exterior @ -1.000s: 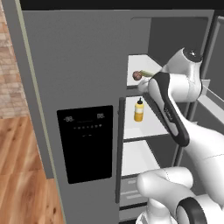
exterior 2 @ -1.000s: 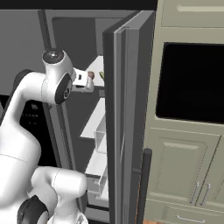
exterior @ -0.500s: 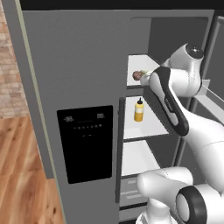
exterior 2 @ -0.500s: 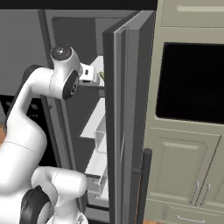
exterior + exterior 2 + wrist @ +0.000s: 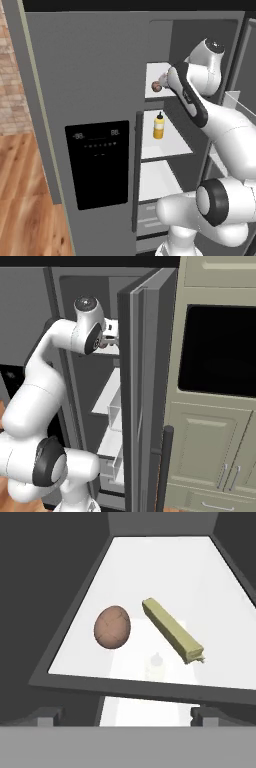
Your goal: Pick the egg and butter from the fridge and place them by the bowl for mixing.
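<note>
The egg (image 5: 112,627), a brown-pink ball, lies on the white top shelf (image 5: 165,567) of the open fridge (image 5: 97,165). Just to its right in the hand view lies the butter (image 5: 172,631), a pale yellow-green stick set at a slant. My gripper (image 5: 126,716) hovers in front of the shelf's near edge and a little above it, open, with nothing between its fingertips (image 5: 47,716). In the left base view the egg (image 5: 157,87) sits at the shelf's front, beside my forearm. The bowl is out of view.
A yellow bottle with a dark cap (image 5: 158,126) stands on the shelf below. The open right fridge door (image 5: 145,381) stands close to the arm's right, with door bins inside. Cream cabinets and a dark oven (image 5: 220,351) lie beyond it.
The arm has swung up and in toward the top shelf, so its forearm now covers the hand in the left base view. The jaws stayed open; egg and butter have not moved.
</note>
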Controlling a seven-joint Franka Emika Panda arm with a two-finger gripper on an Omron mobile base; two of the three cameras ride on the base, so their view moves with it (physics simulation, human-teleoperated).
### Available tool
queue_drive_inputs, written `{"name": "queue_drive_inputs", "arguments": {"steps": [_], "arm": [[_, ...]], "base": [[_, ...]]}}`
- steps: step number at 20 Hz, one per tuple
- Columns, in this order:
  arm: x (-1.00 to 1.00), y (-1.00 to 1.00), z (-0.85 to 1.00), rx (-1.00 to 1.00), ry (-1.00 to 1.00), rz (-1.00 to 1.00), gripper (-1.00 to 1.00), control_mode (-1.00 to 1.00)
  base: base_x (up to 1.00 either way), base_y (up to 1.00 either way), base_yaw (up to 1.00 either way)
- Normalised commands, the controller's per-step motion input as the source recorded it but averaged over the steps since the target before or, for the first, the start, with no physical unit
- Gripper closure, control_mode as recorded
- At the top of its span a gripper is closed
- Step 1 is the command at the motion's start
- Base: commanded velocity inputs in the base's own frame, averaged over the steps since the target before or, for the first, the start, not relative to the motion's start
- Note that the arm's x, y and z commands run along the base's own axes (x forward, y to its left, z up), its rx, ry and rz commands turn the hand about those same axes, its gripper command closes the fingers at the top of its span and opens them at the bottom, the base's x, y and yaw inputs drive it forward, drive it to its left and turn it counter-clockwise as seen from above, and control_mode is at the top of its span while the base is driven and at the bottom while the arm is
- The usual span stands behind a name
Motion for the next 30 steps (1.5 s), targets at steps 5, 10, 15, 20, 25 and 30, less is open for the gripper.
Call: {"name": "queue_drive_inputs", "arguments": {"steps": [5, 10, 15, 20, 25, 30], "arm": [[0.33, -0.01, -0.03, 0.0, 0.07, 0.0, -1.0, -1.0], [0.12, 0.18, -0.19, 0.0, 0.02, 0.0, -1.0, -1.0], [0.0, 0.17, -0.41, 0.0, 0.06, 0.0, -1.0, -1.0], [0.2, 0.13, -0.37, 0.0, 0.0, 0.0, -1.0, -1.0], [0.46, 0.06, -0.14, 0.0, 0.0, 0.0, -1.0, -1.0], [0.51, 0.0, -0.01, 0.02, 0.0, 0.0, -1.0, -1.0]], "base": [[0.0, 0.0, 0.0], [0.0, 0.0, 0.0], [0.0, 0.0, 0.0], [0.0, 0.0, 0.0], [0.0, 0.0, 0.0], [0.0, 0.0, 0.0]]}}
